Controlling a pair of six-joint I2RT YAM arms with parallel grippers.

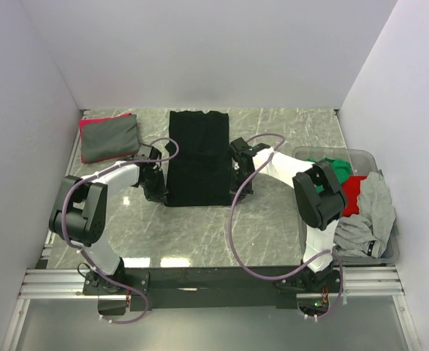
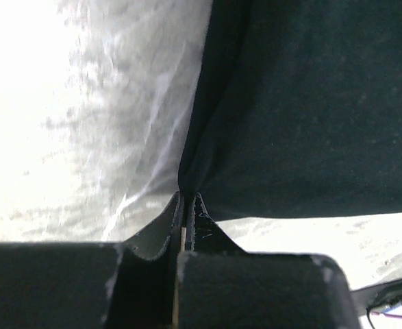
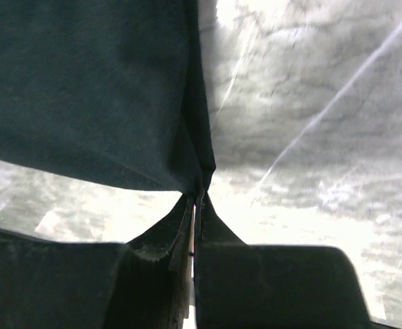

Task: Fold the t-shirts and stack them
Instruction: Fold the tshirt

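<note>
A black t-shirt (image 1: 198,157) lies folded into a long strip in the middle of the marble table. My left gripper (image 1: 158,191) is shut on its near left corner (image 2: 187,179). My right gripper (image 1: 237,186) is shut on its near right corner (image 3: 199,179). In both wrist views the black cloth rises from the closed fingertips and hangs above the table. A folded grey t-shirt (image 1: 109,137) with a red one under it lies at the far left. Green (image 1: 336,167), red (image 1: 354,194) and grey (image 1: 369,216) t-shirts are heaped in the bin.
A clear grey plastic bin (image 1: 389,252) stands at the right edge of the table, beside the right arm. White walls close in the table on the left, back and right. A metal rail (image 1: 214,281) runs along the near edge.
</note>
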